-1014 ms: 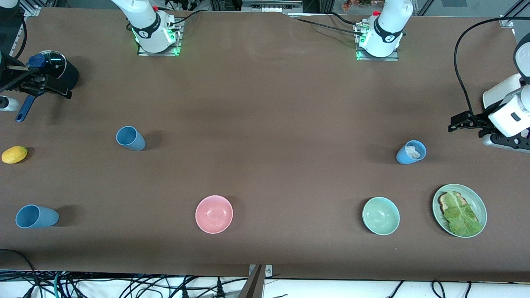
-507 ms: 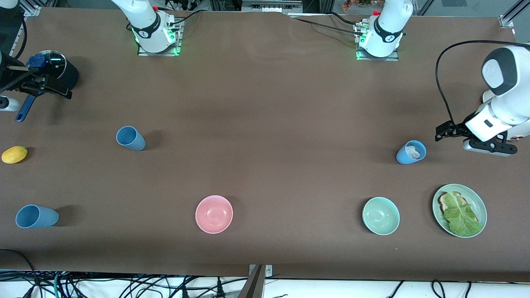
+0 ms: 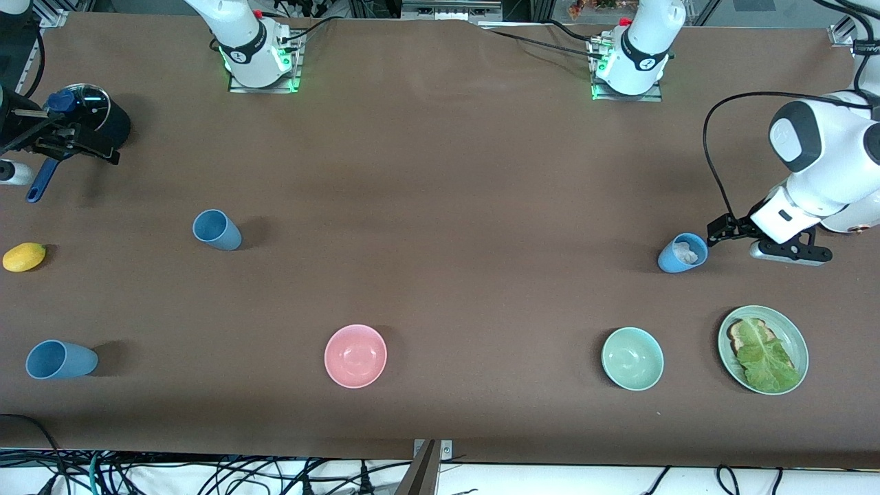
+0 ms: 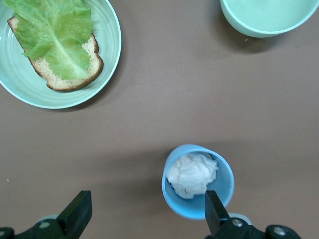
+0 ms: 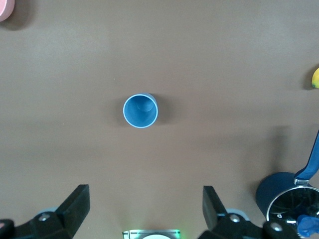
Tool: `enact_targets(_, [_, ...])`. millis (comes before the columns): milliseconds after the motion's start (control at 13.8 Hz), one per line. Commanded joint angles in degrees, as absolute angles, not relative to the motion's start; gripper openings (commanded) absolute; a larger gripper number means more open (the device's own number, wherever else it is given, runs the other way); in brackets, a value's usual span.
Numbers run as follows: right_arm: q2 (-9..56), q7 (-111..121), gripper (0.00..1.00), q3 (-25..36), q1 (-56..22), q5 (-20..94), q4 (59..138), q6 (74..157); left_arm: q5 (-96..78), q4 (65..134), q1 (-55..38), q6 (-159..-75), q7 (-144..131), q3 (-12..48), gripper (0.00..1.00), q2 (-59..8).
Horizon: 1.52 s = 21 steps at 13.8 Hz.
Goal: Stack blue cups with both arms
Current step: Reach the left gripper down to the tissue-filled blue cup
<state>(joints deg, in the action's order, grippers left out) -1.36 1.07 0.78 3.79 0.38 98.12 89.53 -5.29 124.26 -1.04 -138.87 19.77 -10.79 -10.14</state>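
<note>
Clock hrs below = front view, table centre as the dial.

R gripper (image 5: 144, 199) hangs high over the table by the black saucepan (image 3: 93, 117) at 10 o'clock, fingers spread wide & empty. That arm looks to be waiting. A lemon (image 3: 24, 256) lies at 9. The corner blue cup (image 3: 60, 359) stands at 8, and the middle blue cup (image 3: 217, 229) at 9, nearer the centre. Pink bowl (image 3: 355, 355) is at 6-7, pale green bowl (image 3: 632, 358) at 4-5. The stuffed blue cup (image 3: 682, 253) stands at 3, w/ a green plate (image 3: 797, 337) of toast & lettuce at 4.

L gripper (image 3: 722, 228) is still well above the table, just beside the stuffed blue cup on its 3 o'clock side, fingers wide open, nothing held.

Step in hand, prob.: L arm closing in to grasp that cup. To do it well:
- Centre first. The L wrist view has the cup hard by one finger, not midway.
- Pinch the wall or straddle the body, then close gently; it's a light tumbler & could tip.
- The white wad (image 4: 192, 174) inside may block nesting, so this cup is best put on top.

View diffs:
- L wrist view shows the offset & the wad filling the cup; front view gives only a pale speck.
- R wrist view looks straight into the middle blue cup: empty & upright.
- Only the front view shows all 3 cups & both arms.
</note>
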Motion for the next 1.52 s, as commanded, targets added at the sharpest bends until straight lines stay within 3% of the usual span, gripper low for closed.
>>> enact_targets(0, [-1.14, 1.23, 1.00, 0.44, 4.39, 0.35, 97.21, 88.51, -8.86, 125.77, -1.67, -145.26, 22.41, -11.08, 1.00, -13.00])
enact_targets(435, [-1.23, 1.23, 1.00, 0.44, 4.39, 0.35, 97.12, 88.51, -9.49, 130.77, -3.25, -154.67, 22.41, -10.81, 1.00, -14.33])
enact_targets(1087, [-1.23, 1.23, 1.00, 0.44, 4.39, 0.35, 97.21, 88.51, -9.58, 134.02, -3.34, -158.88, 24.25, -10.81, 0.99, -13.89])
enact_targets(1159, [-1.23, 1.23, 1.00, 0.44, 4.39, 0.35, 97.21, 88.51, -9.67, 134.99, -3.43, -160.73, 24.34, -10.81, 0.93, -13.97])
enact_targets(1232, [-1.14, 1.23, 1.00, 0.44, 4.39, 0.35, 97.21, 88.51, -9.93, 135.17, -3.78, -161.19, 24.35, -10.81, 0.77, -14.06])
enact_targets(1304, [-1.14, 1.23, 1.00, 0.44, 4.39, 0.35, 97.21, 88.51, -10.71, 135.18, -3.87, -161.10, 24.35, -10.81, 0.57, -14.15])
enact_targets(1377, [-1.23, 1.23, 1.00, 0.44, 4.39, 0.35, 97.21, 88.51, -10.90, 135.18, -4.04, -161.10, 24.26, -10.81, 0.27, -14.15])
enact_targets(1449, [-1.14, 1.23, 1.00, 0.44, 4.39, 0.35, 97.21, 88.51, -11.42, 135.18, -4.30, -161.02, 24.17, -10.81, 0.07, -14.15])
